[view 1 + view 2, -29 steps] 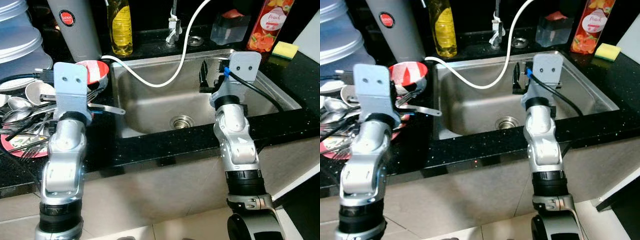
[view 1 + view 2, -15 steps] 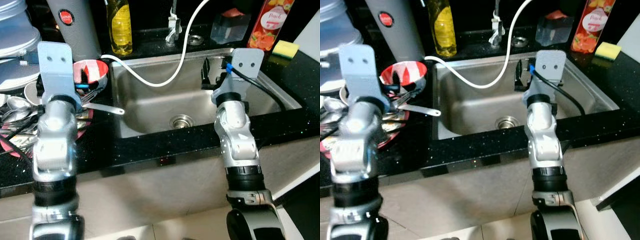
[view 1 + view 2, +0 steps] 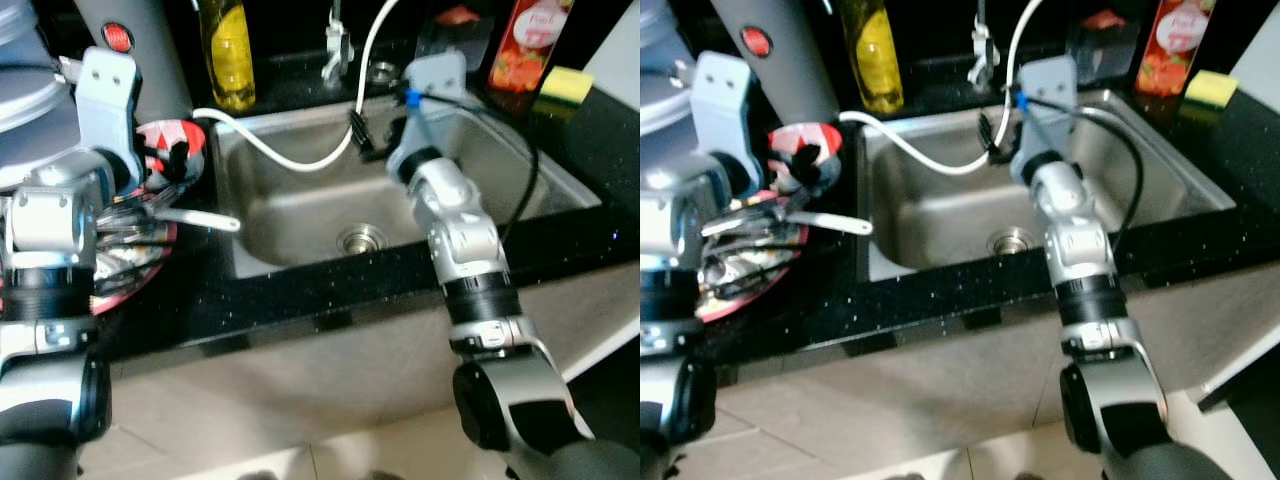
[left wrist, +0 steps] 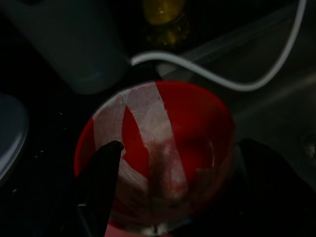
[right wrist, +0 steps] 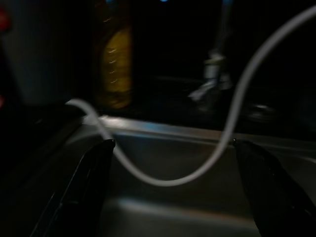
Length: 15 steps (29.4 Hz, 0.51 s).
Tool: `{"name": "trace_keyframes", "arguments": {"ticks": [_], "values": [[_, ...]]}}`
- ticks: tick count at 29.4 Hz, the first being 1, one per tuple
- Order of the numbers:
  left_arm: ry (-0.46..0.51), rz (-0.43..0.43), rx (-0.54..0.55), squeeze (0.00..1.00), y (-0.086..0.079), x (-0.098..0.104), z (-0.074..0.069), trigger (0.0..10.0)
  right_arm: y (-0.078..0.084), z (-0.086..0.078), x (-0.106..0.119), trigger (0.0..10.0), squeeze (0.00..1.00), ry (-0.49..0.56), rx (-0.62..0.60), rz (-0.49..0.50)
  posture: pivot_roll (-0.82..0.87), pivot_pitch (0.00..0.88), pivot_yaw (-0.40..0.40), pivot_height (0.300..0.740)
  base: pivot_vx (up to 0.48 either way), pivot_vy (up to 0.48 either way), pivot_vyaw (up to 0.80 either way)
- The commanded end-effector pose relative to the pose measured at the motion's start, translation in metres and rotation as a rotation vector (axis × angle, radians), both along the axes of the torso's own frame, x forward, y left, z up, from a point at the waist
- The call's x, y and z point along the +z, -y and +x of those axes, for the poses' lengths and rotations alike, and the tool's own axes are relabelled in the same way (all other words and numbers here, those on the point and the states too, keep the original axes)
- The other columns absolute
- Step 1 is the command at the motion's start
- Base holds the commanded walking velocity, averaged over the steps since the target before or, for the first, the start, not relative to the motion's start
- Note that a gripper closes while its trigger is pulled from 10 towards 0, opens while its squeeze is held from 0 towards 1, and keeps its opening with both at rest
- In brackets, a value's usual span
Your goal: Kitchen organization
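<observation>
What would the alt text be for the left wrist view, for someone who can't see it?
The left gripper is open, its black fingers on either side of a red and white bowl on a dark counter. Beyond the bowl, a white hose curves toward a steel sink, past a yellow bottle.

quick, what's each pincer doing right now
Left pincer: open, straddling the red bowl.
Right pincer: open, empty, over the sink.

I see a home kitchen, steel sink (image 3: 520, 170) mid-frame, black counter (image 3: 300, 290), dirty dishes (image 3: 130, 250) at left, soap bottle (image 3: 228, 55) up top
</observation>
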<state>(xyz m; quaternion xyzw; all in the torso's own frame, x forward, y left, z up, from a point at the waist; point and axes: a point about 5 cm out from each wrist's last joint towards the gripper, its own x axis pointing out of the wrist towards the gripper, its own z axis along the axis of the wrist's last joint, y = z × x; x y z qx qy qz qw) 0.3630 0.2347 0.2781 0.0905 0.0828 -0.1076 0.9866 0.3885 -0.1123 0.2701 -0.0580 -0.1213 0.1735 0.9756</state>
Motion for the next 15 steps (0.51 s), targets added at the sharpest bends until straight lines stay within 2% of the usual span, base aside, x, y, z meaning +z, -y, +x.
{"name": "trace_keyframes", "arguments": {"ticks": [1, 4, 8, 10, 13, 15], "values": [[-0.052, 0.021, -0.024, 0.0, -0.01, -0.002, 0.003, 10.0, -0.007, 0.003, 0.001, 10.0, 0.0, -0.024, 0.056, -0.041, 0.14, 0.12, 0.06, 0.74, 0.0, 0.0, 0.0], [-0.095, 0.078, -0.099, 0.0, -0.011, -0.003, 0.01, 10.0, -0.011, 0.006, 0.013, 10.0, 0.0, -0.015, 0.089, -0.055, 0.14, 0.159, 0.056, 0.74, 0.0, 0.0, 0.0], [-0.126, 0.169, -0.222, 0.0, -0.004, -0.005, 0.018, 10.0, -0.018, 0.008, 0.026, 10.0, 0.0, 0.012, 0.116, -0.026, 0.13, 0.187, 0.066, 0.74, 0.0, 0.0, 0.0], [-0.126, 0.169, -0.222, 0.0, -0.004, -0.005, 0.018, 10.0, -0.018, 0.008, 0.026, 10.0, 0.0, 0.012, 0.116, -0.026, 0.13, 0.187, 0.066, 0.74, 0.0, 0.0, 0.0], [-0.142, 0.258, -0.238, 0.0, -0.002, -0.009, 0.023, 10.0, -0.022, 0.006, 0.029, 10.0, 0.0, 0.03, 0.127, -0.01, 0.13, 0.193, 0.078, 0.74, 0.0, 0.0, 0.0], [-0.138, 0.273, -0.233, 0.0, -0.003, -0.008, 0.024, 10.0, -0.022, 0.006, 0.029, 10.0, 0.0, 0.033, 0.13, -0.008, 0.13, 0.191, 0.086, 0.74, 0.0, 0.0, 0.0]]}}
